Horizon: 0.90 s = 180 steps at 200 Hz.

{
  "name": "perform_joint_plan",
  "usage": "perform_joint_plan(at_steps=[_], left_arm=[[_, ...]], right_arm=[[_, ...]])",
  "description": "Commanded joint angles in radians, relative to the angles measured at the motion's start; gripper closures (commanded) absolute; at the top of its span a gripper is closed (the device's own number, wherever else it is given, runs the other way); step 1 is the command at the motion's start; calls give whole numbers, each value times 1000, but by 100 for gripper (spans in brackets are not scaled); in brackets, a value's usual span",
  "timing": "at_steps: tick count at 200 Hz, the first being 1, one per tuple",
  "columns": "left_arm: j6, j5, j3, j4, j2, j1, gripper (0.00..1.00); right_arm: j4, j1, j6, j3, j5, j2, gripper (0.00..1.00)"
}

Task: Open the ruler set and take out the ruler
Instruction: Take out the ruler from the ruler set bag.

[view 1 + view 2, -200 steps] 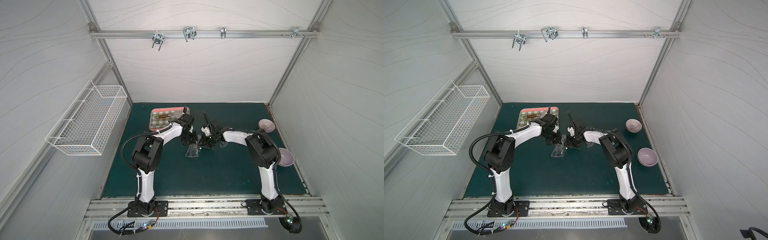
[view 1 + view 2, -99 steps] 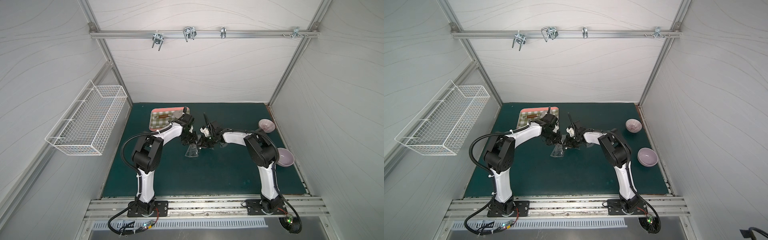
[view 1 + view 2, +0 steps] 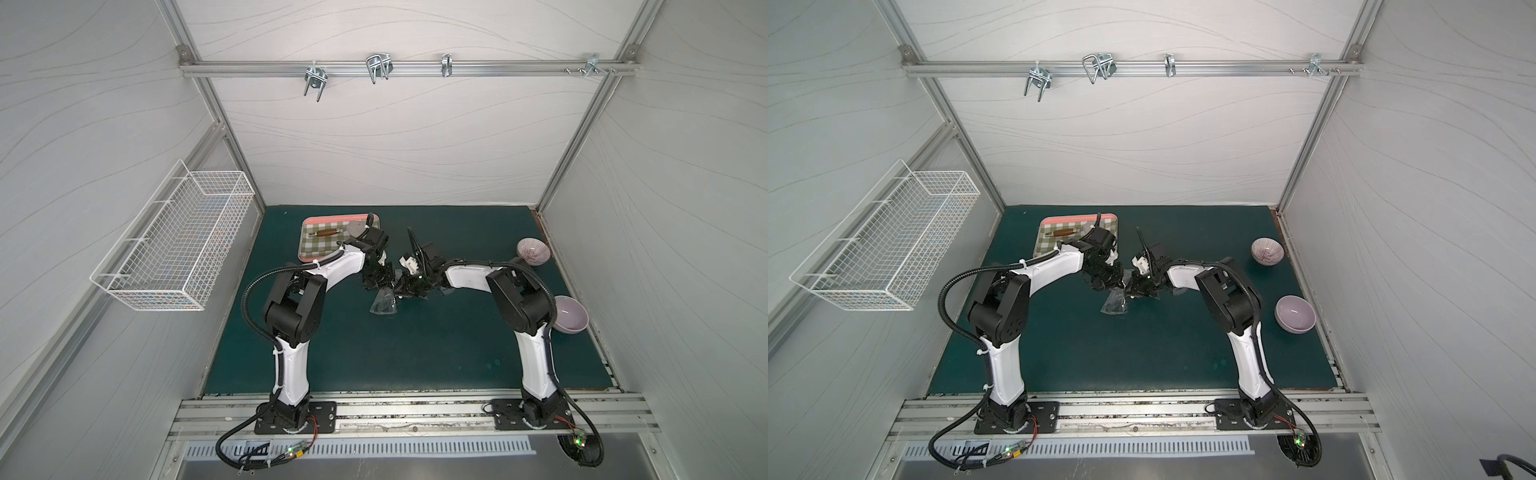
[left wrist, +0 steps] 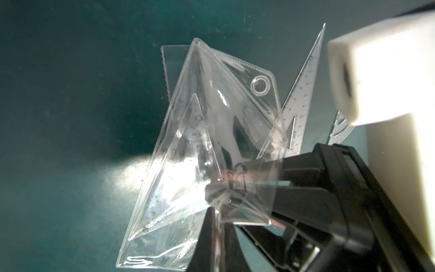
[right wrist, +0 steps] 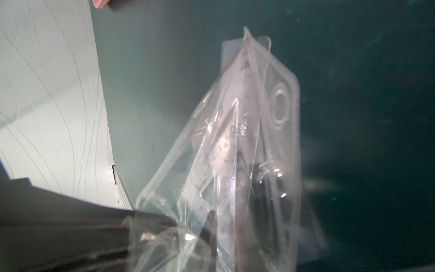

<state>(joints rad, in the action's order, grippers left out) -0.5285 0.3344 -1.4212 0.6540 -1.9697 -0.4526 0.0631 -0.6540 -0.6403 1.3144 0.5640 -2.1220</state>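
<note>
1. My left pincer (image 4: 217,219) is clenched on the ruler set (image 4: 200,146), its fingers pinching a thin edge of the clear film near the mouth.
2. My right pincer (image 4: 226,184) comes in from the opposite side, its jaws close together among the folds at the pouch's mouth. Whether they have bitten on film, on a ruler or on nothing, I cannot tell through the glare.
3. In both top views the ruler set (image 3: 384,302) (image 3: 1115,305) hangs from my two pincers, near the middle of the green worktop (image 3: 374,353). I cannot tell whether its lower corner touches the surface.
4. The opening looks done to me. The snap ring (image 4: 260,84) stands alone and unfastened, and the pouch's walls are pulled apart into a tent.
5. A set square (image 4: 195,131) lies inside the pouch. A triangular ruler (image 4: 303,89) and the curved scale of a protractor (image 4: 339,131) show past the pouch's edge, but I cannot tell if either is fully free of it.
6. What is left, as I judge it: get a sure hold on a ruler and draw it clear while my left side keeps the pouch steady.
7. Farther out, the pink-rimmed tray (image 3: 332,217) and two bowls (image 3: 533,250) stand well apart from the work.
</note>
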Motion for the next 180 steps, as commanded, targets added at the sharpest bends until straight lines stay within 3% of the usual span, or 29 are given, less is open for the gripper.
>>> perform_joint_plan(at_steps=[1,61,180], left_arm=[[-14,8,-25,-20,19,-2,100],[-6,-22,-49,14,32,-3,100],[22,-94,-98,129,99,-1,100]], right_arm=[[-8,-1,-14,4,15,-20,89],[50,6,6,-3,-17,42,100],[317,22,123,5,-122,274,100]])
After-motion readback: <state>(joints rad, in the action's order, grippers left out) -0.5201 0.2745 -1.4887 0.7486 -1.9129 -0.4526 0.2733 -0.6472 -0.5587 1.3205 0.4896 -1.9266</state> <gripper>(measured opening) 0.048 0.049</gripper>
